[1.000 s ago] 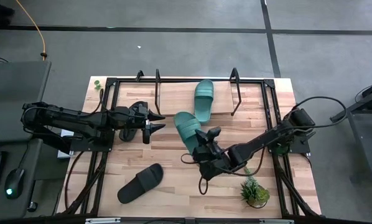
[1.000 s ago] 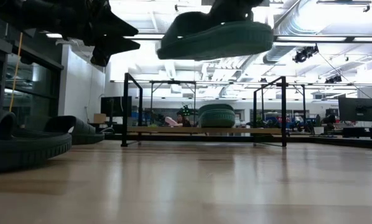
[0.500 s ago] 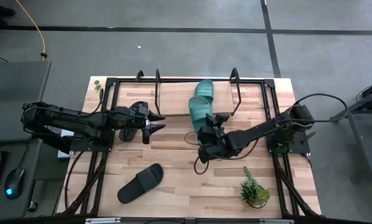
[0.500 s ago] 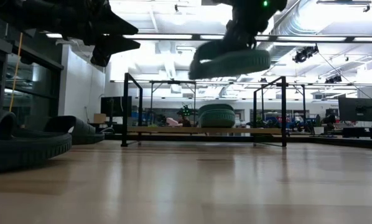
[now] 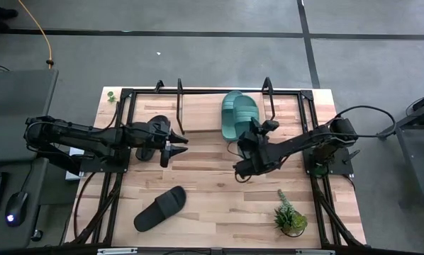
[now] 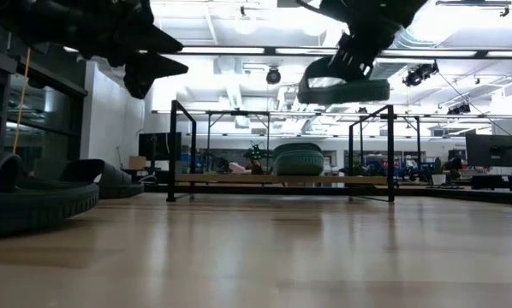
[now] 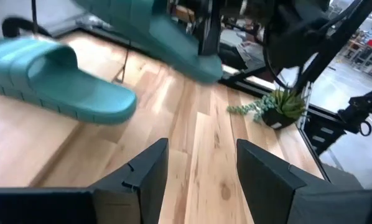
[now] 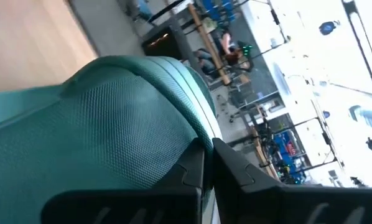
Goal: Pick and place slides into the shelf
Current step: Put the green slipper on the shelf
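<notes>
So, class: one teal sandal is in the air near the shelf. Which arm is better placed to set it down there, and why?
The right. Its gripper already holds the teal sandal over the shelf, beside the one already there. The left gripper is open and empty.

Left end effector (image 5: pixel 171 142) hides black slide (image 5: pixel 147 144).

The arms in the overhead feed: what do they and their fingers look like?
Both arms are dark, jointed segments ending in black two-finger grippers, the left gripper and the right gripper. A thin black cable loops off the right arm's base end. In the left wrist view its fingers are flat, angular black plates. No markings are legible.
</notes>
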